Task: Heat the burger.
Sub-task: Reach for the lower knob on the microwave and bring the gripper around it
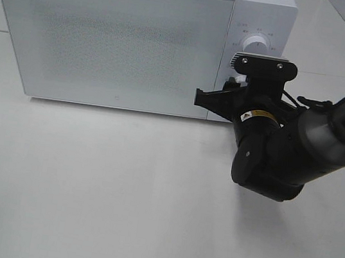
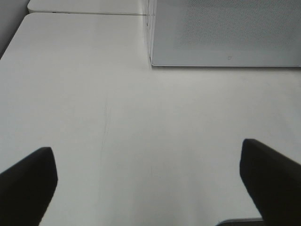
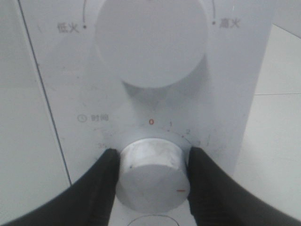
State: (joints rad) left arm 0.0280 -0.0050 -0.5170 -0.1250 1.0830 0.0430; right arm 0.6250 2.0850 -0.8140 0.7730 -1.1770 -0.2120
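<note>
White tabletop (image 1: 117, 192) is seen beneath the released left claw (image 2: 148, 157); the microwave timer knob (image 3: 150, 176) is clenched between 2 fingers (image 3: 96, 188) of the right claw (image 3: 153, 157).

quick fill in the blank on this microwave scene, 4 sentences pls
1. The right gripper has a finger on each side of the ____ of the two knobs, not the upper knob, on the microwave.
2. The microwave's door is ____.
3. The left gripper stands ____ over the table.
4. The burger shows in ____ of the three views.

Missing words: lower; closed; open; none
</note>
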